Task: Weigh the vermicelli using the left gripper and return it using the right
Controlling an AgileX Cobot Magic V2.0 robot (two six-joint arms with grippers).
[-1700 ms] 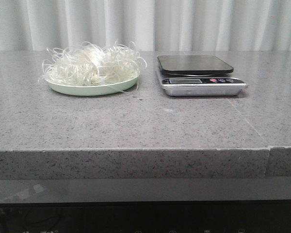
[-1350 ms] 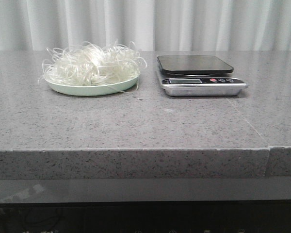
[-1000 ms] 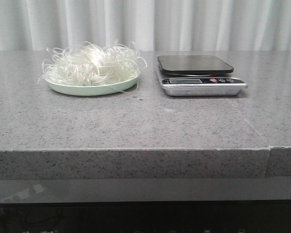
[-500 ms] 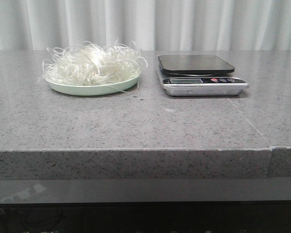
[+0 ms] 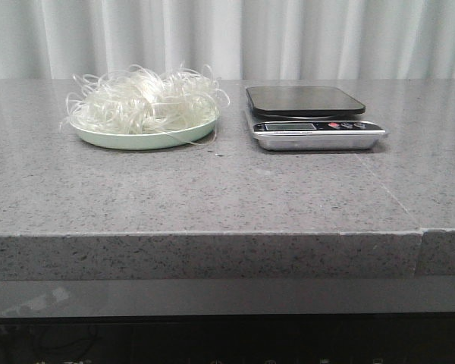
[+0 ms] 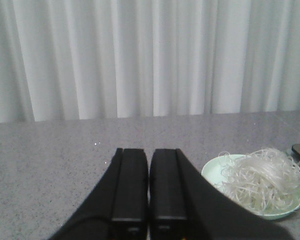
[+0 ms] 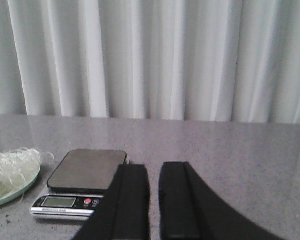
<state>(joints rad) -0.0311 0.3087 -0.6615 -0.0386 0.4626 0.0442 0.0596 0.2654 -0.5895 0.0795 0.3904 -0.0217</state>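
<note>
Nothing has shifted over the last moments: we see the fluffy whitish vermicelli [image 5: 142, 102] resting on its pale green plate [image 5: 148, 139] beside the empty steel-edged black-topped scale [image 5: 312, 115], our left gripper [image 6: 149, 187] nearly closed and right gripper [image 7: 154, 200] slightly parted, both empty, so weighing has not begun.

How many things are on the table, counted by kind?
Vermicelli heap: 1
Pale green plate: 1
Kitchen scale: 1
Total: 3
</note>
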